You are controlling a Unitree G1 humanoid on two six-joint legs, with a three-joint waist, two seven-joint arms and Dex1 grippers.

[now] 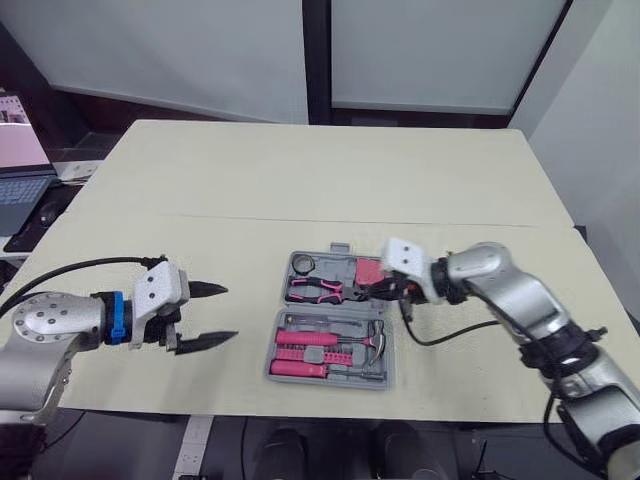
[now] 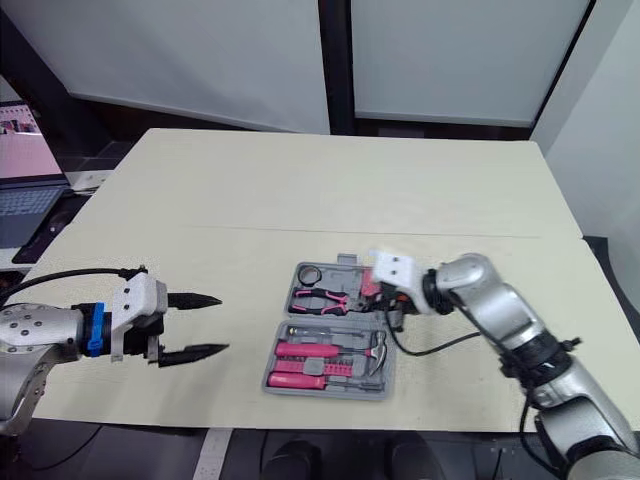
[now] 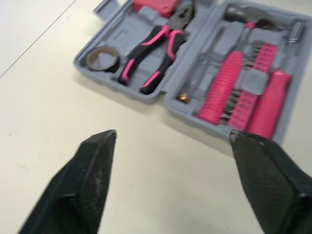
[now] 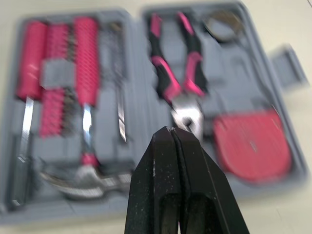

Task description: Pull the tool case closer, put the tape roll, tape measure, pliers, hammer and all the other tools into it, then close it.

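Observation:
The grey tool case [image 1: 271,352] lies open at the table's near middle. Its far half holds the tape roll [image 1: 303,265], the pink-and-black pliers [image 1: 315,290] and the pink tape measure [image 1: 368,270]. In its near half rest the hammer [image 1: 375,342] and several pink-handled tools [image 1: 305,338]. My right gripper [image 1: 386,291] is shut with nothing in it, its tips [image 4: 171,131] hovering just over the pliers' jaws beside the tape measure [image 4: 251,146]. My left gripper [image 1: 228,312] stands open above bare table, a short way left of the case [image 3: 168,100].
A laptop [image 1: 20,180] sits on a side surface beyond the table's left edge. A black cable [image 1: 450,335] hangs from my right arm near the case's right side. Wide bare tabletop [image 1: 320,180] stretches behind the case.

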